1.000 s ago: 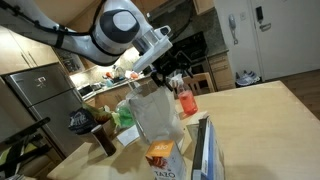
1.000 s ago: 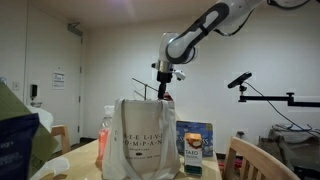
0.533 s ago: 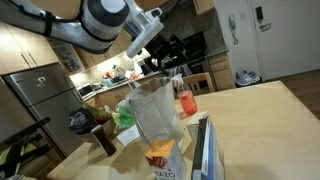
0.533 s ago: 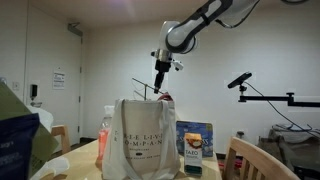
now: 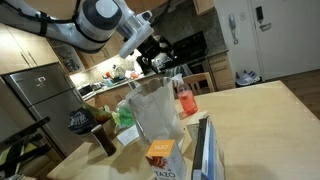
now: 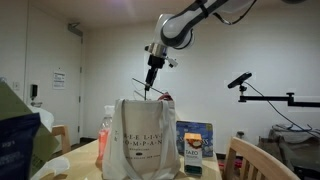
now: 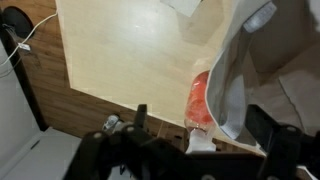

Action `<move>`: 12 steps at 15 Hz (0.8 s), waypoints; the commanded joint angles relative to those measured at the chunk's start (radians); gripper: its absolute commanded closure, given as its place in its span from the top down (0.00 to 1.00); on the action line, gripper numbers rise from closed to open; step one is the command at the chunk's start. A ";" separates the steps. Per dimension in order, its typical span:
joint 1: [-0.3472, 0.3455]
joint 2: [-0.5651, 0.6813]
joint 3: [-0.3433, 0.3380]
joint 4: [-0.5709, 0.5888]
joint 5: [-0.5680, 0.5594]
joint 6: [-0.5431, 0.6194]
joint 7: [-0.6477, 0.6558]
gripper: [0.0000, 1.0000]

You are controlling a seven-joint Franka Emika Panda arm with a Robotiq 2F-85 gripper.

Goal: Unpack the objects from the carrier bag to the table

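The carrier bag (image 5: 155, 112) (image 6: 140, 138) stands upright on the table (image 5: 262, 112), whitish with dark print, its broad handles hanging down over its front. My gripper (image 5: 152, 62) (image 6: 150, 82) hangs open above the bag's mouth with nothing between its fingers. Beside the bag stand a small orange carton (image 5: 160, 154) and a tall blue-and-white package (image 5: 204, 150) (image 6: 195, 146). A green leafy bundle (image 5: 124, 116) lies behind the bag. In the wrist view the gripper (image 7: 200, 132) looks down on the bag's edge (image 7: 238, 70) and the pale table (image 7: 125, 50).
A red-pink bottle (image 5: 185, 99) (image 6: 107, 130) (image 7: 200, 100) stands next to the bag. A dark mug (image 5: 104, 140) sits near the table's edge. A chair back (image 6: 250, 158) and a camera stand (image 6: 262, 97) are close by. Kitchen cabinets lie beyond.
The open gripper has risen from the bag's mouth and shifted sideways, away from the bottle side. The bag and groceries have not moved.
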 commanded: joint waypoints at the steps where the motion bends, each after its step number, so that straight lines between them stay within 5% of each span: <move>1: -0.001 0.058 0.017 0.027 0.032 -0.001 -0.032 1.00; 9: -0.008 0.168 0.015 0.049 0.015 -0.050 -0.045 1.00; 10: -0.009 0.175 0.015 0.048 0.013 -0.048 -0.049 0.80; 12: -0.006 0.183 0.008 0.048 0.003 -0.034 -0.044 0.66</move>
